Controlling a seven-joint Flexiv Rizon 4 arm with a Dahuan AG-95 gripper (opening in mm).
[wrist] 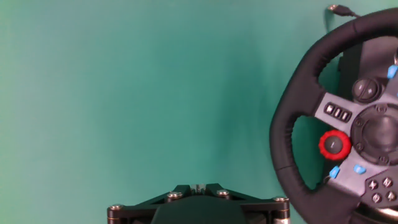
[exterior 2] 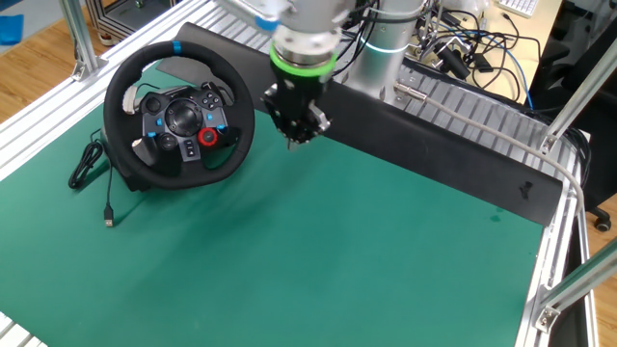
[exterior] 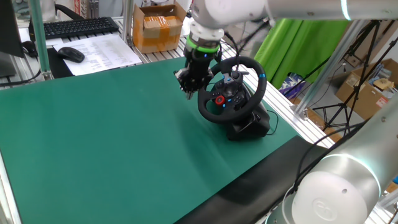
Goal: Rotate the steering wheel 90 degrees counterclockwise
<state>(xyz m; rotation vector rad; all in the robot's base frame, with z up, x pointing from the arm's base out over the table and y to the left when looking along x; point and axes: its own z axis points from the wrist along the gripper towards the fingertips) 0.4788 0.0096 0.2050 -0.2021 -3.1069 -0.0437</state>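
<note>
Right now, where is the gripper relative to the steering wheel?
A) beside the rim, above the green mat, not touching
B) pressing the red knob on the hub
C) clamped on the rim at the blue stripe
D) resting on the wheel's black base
A: in the other fixed view the gripper hangs beside the steering wheel with bare green mat showing between them, and the hand view shows the rim off to one side.

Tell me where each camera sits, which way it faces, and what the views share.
One fixed view: high, across the green mat, steering wheel at far right, arm and claw beside it, desk with keyboard behind.
Other fixed view: opposite side; wheel left, claw right.
Hand view: looking down at the mat; wheel at right, claw base at bottom.
All share the wheel's red knob.
</note>
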